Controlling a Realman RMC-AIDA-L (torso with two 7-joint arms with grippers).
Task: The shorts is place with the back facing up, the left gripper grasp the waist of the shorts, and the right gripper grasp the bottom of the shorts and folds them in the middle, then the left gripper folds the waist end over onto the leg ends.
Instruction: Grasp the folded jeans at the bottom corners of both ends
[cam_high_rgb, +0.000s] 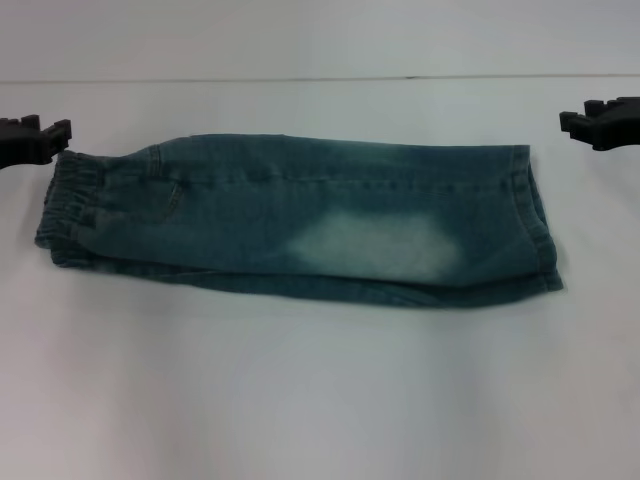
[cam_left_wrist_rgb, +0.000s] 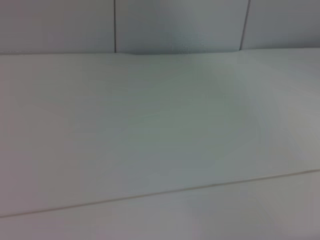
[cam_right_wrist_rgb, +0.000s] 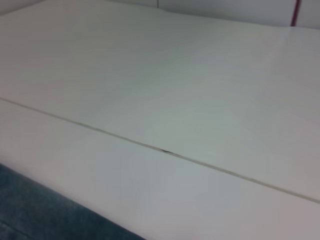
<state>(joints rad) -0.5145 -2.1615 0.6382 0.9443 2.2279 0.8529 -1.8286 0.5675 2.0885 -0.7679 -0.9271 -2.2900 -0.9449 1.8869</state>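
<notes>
Lying mid-frame on the white table (cam_high_rgb: 320, 400), the shorts (cam_high_rgb: 300, 225) are already folded lengthwise, waist (cam_high_rgb: 70, 200) at left, leg ends (cam_high_rgb: 540, 230) at right. Left gripper (cam_high_rgb: 40, 135) at the left edge, right gripper (cam_high_rgb: 600, 122) at the right edge, both clear of the cloth, finger state unclear. Next fold should go best with a deep pinch on the waist, carried straight across onto the hems.

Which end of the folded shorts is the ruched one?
The waist, at the robot's left end of the shorts, close to the left gripper. The leg ends lie flat with stitched hems.

Head view looks down on the table (cam_high_rgb: 320, 400); both wrist views skim it closely.
</notes>
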